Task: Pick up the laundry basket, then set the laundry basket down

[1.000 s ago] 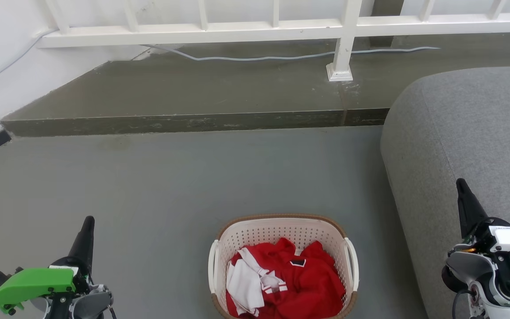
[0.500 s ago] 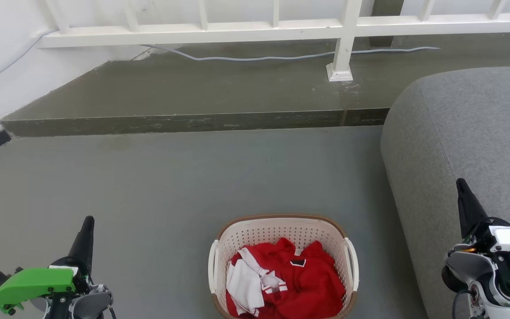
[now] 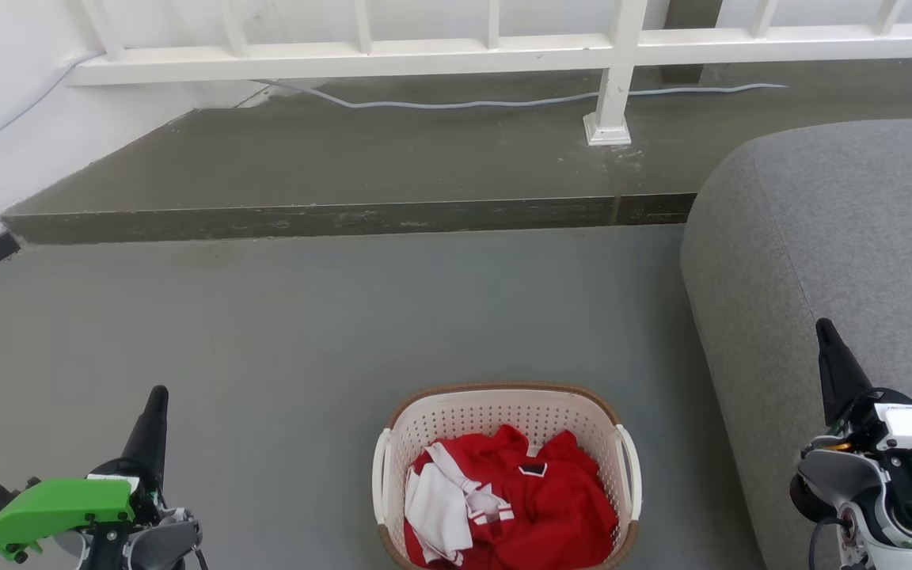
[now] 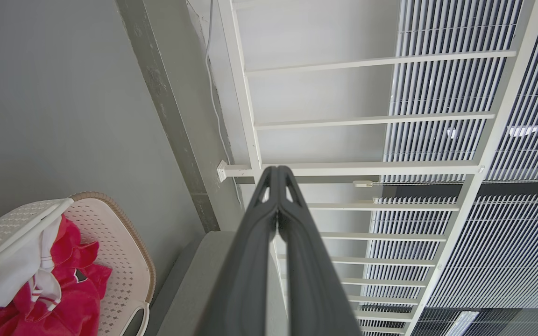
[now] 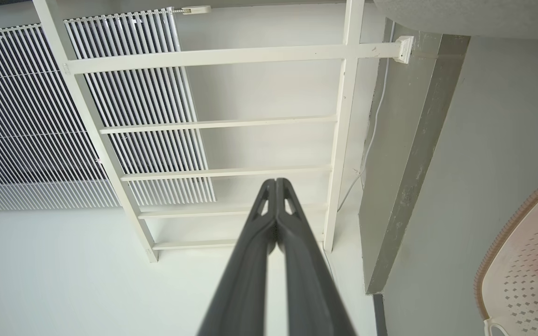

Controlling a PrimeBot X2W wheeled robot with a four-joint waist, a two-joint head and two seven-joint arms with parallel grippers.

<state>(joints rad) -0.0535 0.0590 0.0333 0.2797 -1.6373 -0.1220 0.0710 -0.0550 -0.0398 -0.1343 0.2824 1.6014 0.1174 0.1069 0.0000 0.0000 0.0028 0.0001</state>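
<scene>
Head cam high, looking forward-down at floor [image 3: 266, 340] and railing [image 3: 424, 51]. Wrist cams low, rolled sideways, facing that railing. All three share railing and laundry basket [image 3: 503, 416].
</scene>
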